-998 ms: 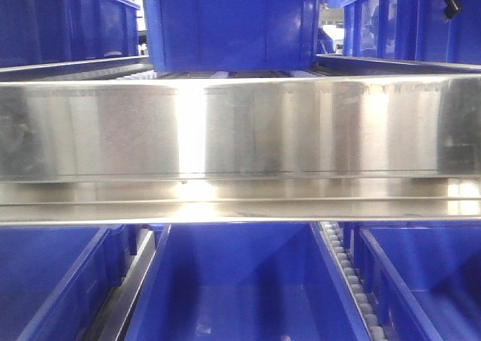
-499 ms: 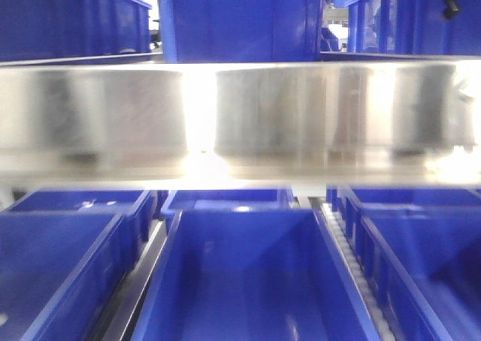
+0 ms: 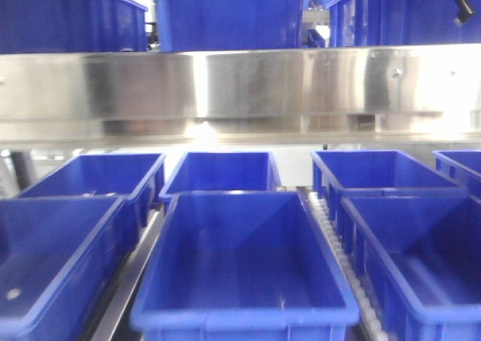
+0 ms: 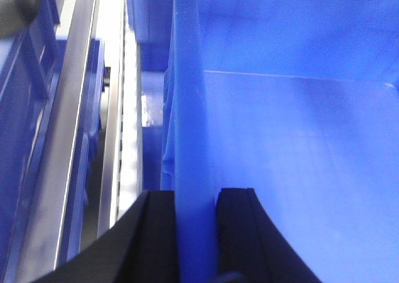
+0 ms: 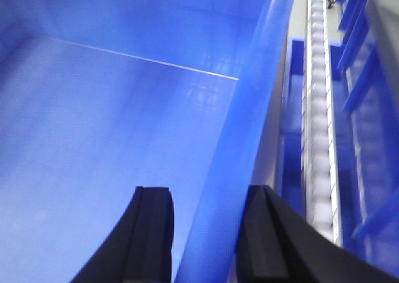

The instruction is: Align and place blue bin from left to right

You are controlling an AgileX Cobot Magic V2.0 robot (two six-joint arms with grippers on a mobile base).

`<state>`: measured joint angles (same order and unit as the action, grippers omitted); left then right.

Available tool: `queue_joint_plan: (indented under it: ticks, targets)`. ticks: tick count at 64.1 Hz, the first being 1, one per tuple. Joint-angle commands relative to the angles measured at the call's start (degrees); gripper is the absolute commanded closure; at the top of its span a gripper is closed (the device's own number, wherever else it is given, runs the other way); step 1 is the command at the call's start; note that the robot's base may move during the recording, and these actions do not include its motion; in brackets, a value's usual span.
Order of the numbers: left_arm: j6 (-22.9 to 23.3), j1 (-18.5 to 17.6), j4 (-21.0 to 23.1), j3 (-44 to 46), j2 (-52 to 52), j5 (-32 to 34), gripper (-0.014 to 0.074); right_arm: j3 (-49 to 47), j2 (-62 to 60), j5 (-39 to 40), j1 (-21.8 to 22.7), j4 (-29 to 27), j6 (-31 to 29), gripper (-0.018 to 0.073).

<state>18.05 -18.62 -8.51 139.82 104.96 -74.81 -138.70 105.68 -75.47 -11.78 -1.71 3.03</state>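
A blue bin (image 3: 244, 317) other than the held one fills the lower middle of the front view, open side up and empty, between two neighbouring bins. Neither gripper shows in that view. In the left wrist view my left gripper (image 4: 196, 199) straddles the held bin's left wall (image 4: 187, 108), one black finger (image 4: 156, 233) outside, the other inside, both pressed to the wall. In the right wrist view my right gripper (image 5: 209, 199) is shut on the bin's right wall (image 5: 249, 108) the same way.
A steel shelf beam (image 3: 240, 86) crosses above, with more blue bins (image 3: 225, 14) on top. Bins stand at front left (image 3: 52, 258) and front right (image 3: 421, 258), and four behind (image 3: 222, 172). White roller tracks (image 3: 342, 258) run beside the held bin.
In the front view the steel beam has shifted upward in the picture. The lower bins now show much more fully, and a back row of bins has come into sight.
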Motion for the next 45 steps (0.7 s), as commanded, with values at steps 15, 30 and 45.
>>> queue_joint_plan:
  ticks: [15,30,45]
  targets:
    - [0.2,-1.1,2.8,0.8,-1.1,5.0,0.0613,-1.2,-0.9,5.5,-0.4,-1.5,0.6,0.0628]
    - [0.2,-1.1,2.7,0.8,-1.1,5.5,0.0613,-1.2,-0.9,5.5,-0.4,-1.5,0.6,0.0628]
    - [0.2,-1.1,2.7,0.8,-1.1,5.5,0.0613,-1.2,-0.9,5.5,-0.4,-1.5,0.6,0.0628]
